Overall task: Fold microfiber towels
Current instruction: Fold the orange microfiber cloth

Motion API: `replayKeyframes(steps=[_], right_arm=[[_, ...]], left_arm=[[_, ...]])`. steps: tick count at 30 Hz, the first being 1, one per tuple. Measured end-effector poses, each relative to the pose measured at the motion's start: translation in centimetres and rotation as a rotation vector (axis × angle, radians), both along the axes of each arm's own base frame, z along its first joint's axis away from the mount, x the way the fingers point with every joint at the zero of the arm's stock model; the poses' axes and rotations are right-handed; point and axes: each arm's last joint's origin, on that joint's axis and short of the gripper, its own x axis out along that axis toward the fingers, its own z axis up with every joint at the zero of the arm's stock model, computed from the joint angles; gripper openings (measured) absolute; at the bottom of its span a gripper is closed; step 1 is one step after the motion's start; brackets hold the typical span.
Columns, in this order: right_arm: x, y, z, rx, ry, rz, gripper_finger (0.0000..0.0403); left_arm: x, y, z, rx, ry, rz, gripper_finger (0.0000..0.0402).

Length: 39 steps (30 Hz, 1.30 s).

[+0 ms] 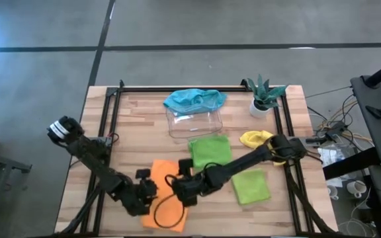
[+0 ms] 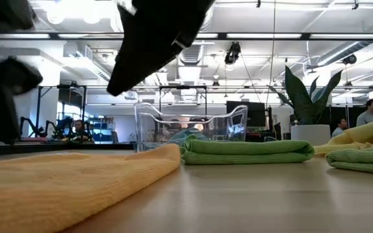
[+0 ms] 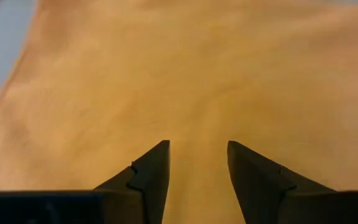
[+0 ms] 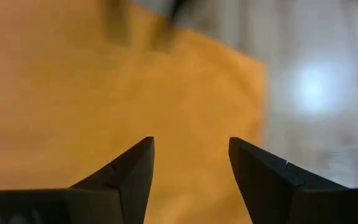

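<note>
We see the soft orange microfiber towel [image 1: 164,198] lying flat on the near part of the pale wooden table [image 1: 137,119], and both dark arms are down over it. The left gripper [image 3: 197,163] hangs just above the orange cloth with its two fingers spread and nothing between them. The right gripper [image 4: 191,160] reaches in from the right side, also over the orange cloth, fingers parted and empty; past them we see the cloth's edge and bare table.

Behind the orange towel a folded lime green microfiber towel [image 1: 210,151] lies near the table's middle, and a second folded lime green towel [image 1: 251,186] lies to its right, near the front edge. The yellow microfiber towel [image 1: 255,139] sits crumpled by the right rail, partly under the right arm. The teal blue microfiber towel [image 1: 194,99] lies low at the back of the clear plastic tray [image 1: 194,125]. The small green potted plant in a white pot [image 1: 264,98] stands at the far right corner.
</note>
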Motion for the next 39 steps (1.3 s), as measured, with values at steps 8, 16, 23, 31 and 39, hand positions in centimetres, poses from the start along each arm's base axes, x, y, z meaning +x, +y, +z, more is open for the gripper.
replayKeyframes(steps=[8, 16, 23, 31, 39], right_arm=[[-1.0, 2.0, -3.8, 0.188, -0.058, -0.01, 0.0205], [0.1, -2.7, -7.4, 0.156, -0.04, -0.087, 0.0205], [2.5, -6.9, -7.7, 0.113, -0.047, -0.09, 0.0205], [2.4, -6.0, -2.5, 0.177, -0.138, -0.052, 0.0206], [2.0, -4.9, -2.2, 0.215, -0.135, -0.036, 0.0206]], left_arm=[[0.2, 2.0, -2.8, -0.052, 0.166, 0.025, 0.0146], [-1.5, 0.2, -1.2, -0.337, 0.284, 0.034, 0.0146], [-3.4, 1.2, 0.9, -0.334, 0.319, 0.059, 0.0146], [-6.1, 5.5, 4.0, -0.26, 0.288, 0.351, 0.0146], [-7.8, 9.3, 0.5, -0.205, 0.34, 0.474, 0.0161]])
